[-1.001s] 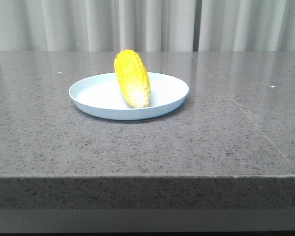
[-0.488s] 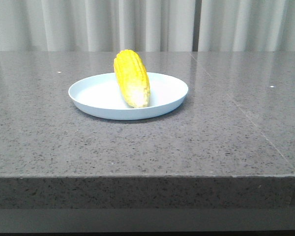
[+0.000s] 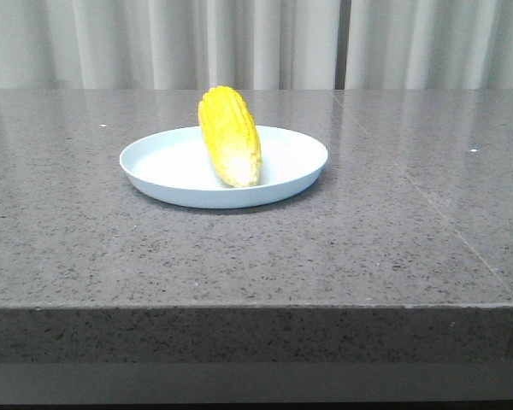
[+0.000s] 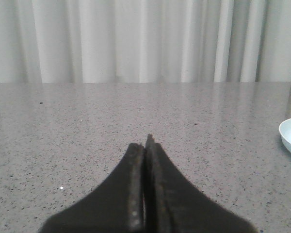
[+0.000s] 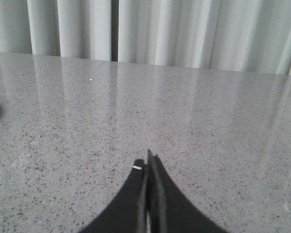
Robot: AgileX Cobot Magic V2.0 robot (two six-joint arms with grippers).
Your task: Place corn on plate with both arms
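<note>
yellow against pale blue: in the front view we see the corn (image 3: 230,135) lying inside the plate (image 3: 167,162), just left of the frame's centre, its paler tip toward the camera and its far end raised over the back rim. the plate sits on the grey speckled table (image 3: 256,248), with white curtains (image 3: 256,43) across the top of the frame. neither arm appears in this view. in the left wrist view we find the left gripper (image 4: 146,145) at bottom centre, its fingers pressed together on nothing, with a sliver of the plate at the right edge. in the right wrist view the right gripper (image 5: 148,160) is likewise pressed together and empty, well apart from the plate. we judge the placement done; at most, parking the arms is left.
</note>
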